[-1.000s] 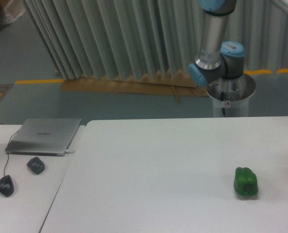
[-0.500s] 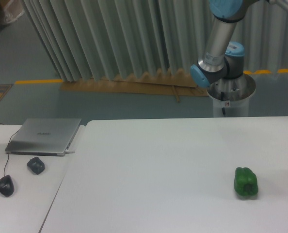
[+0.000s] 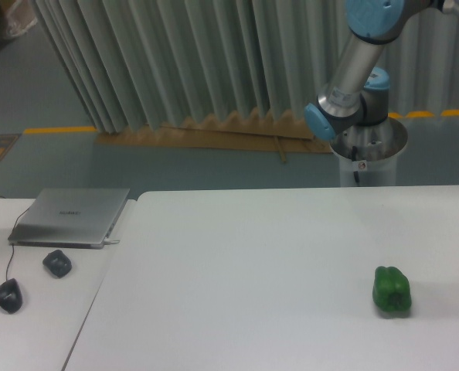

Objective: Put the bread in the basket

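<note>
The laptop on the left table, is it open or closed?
Closed. The laptop lies flat with its silver lid down; no screen or keyboard shows.

One fixed camera looks from the front, slightly downward, across the white table (image 3: 276, 255) toward the arm's base (image 3: 367, 154).

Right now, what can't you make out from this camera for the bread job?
- Tool: out of view; the arm runs off the top edge.
- Bread and basket: neither shows anywhere in view.
- Table: its right and near sides are cut off by the frame.
- Pepper: only item visible on it.
</note>
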